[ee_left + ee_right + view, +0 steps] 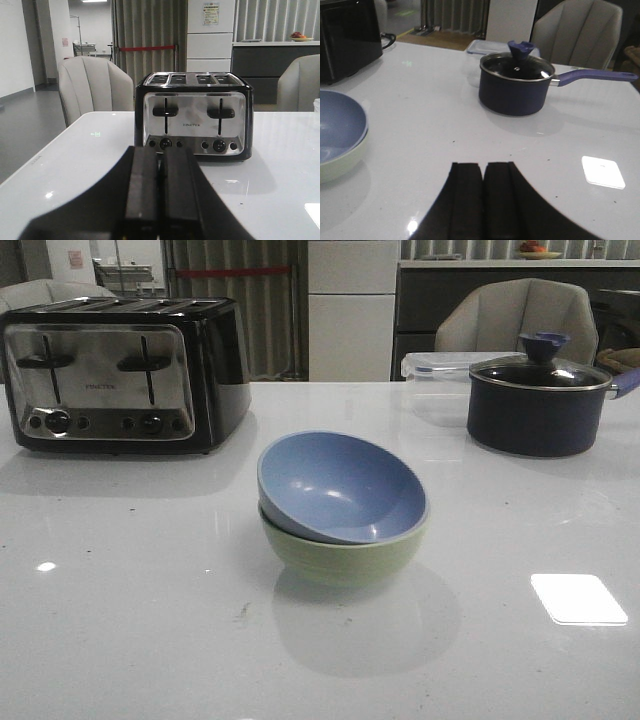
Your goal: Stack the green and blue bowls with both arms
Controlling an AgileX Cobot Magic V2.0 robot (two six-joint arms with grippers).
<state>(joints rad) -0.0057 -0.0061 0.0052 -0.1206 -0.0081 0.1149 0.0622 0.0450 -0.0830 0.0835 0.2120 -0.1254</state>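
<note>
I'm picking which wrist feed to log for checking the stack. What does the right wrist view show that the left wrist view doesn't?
Only the right wrist view shows the blue bowl nested in the green bowl, plus the navy pot with its glass lid. Only the left wrist view shows the toaster's chrome front and levers. Both show the white table and nearly shut gripper fingers: right gripper, left gripper.

Both the left pincer (159,200) and the right pincer (483,205) hang above the table, fingers nearly closed.

Dusty blue bowl (340,485), sage green bowl (340,555)
</note>
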